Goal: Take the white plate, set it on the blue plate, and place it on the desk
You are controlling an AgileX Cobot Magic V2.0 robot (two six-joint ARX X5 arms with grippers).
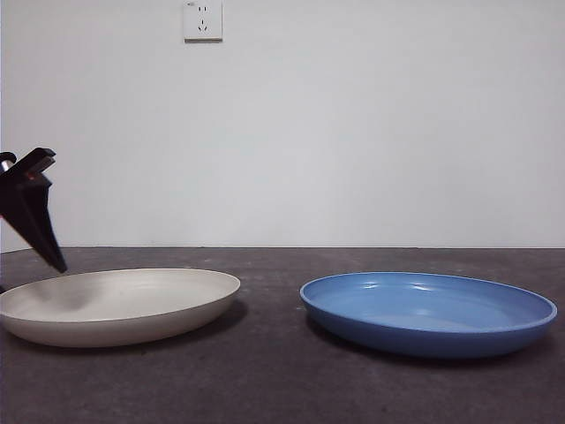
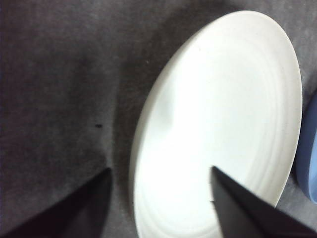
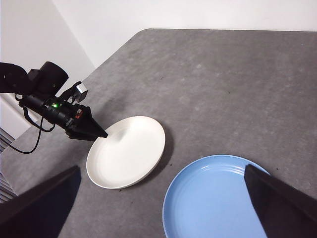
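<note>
The white plate (image 1: 119, 305) lies flat on the desk (image 1: 265, 380) at the left, and the blue plate (image 1: 428, 311) lies to its right with a gap between them. My left gripper (image 1: 55, 258) hangs open just above the white plate's outer left rim. In the left wrist view the gripper (image 2: 161, 169) straddles that rim of the white plate (image 2: 223, 124), one jaw over the plate and one over the desk. My right gripper (image 3: 161, 168) is open and high above both the white plate (image 3: 129, 153) and the blue plate (image 3: 213, 198). It holds nothing.
A white wall with a socket (image 1: 202, 19) stands behind the desk. In the right wrist view the desk's rounded corner and left edge (image 3: 59, 114) run close behind the left arm (image 3: 44, 84), with cables hanging there.
</note>
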